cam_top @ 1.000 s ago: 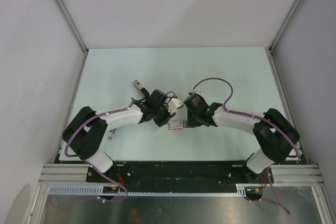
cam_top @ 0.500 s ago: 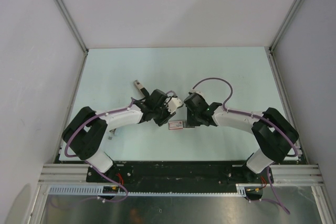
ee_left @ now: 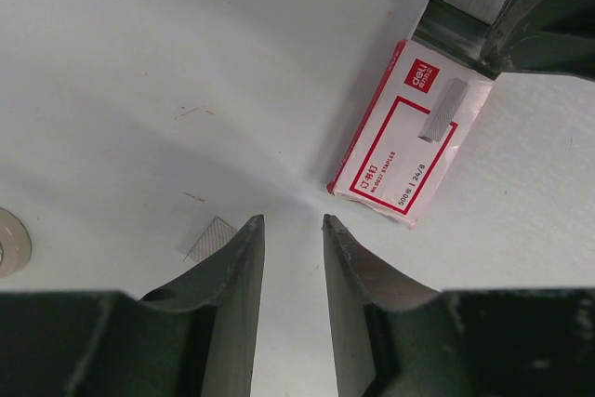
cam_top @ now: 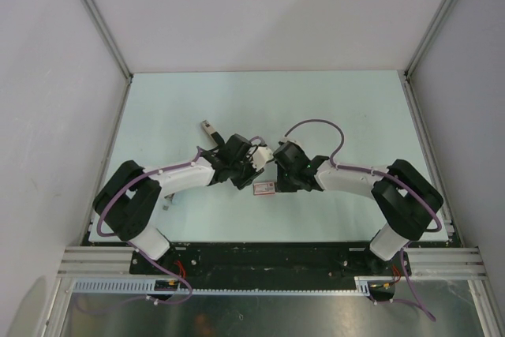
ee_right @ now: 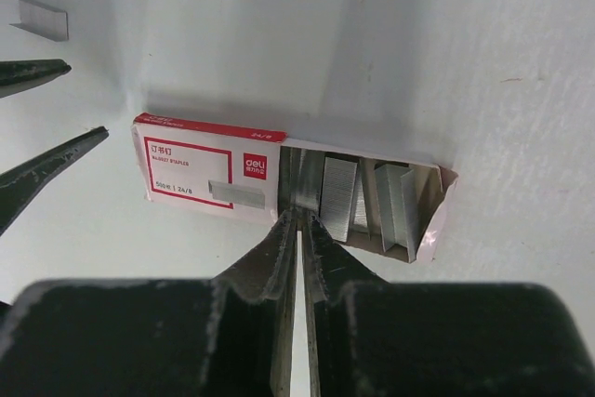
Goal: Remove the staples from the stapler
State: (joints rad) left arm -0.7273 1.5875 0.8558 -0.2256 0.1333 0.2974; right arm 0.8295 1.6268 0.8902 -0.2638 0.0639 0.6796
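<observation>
1. The staple box, white with red edging, lies flat on the table between the two arms, close to the near edge.
2. In the right wrist view the staple box has one end open, and grey staple strips lie side by side inside it.
3. The right end effector is pressed together, with its tips at the box's open end against the strips. I cannot tell whether a strip is pinched between them.
4. The left end effector is partly spread with nothing between its fingers. It sits low over bare table just beside the staple box.
5. A loose staple strip lies on the table near the left fingers.
6. A small dark object lies farther back, behind the left arm.
</observation>
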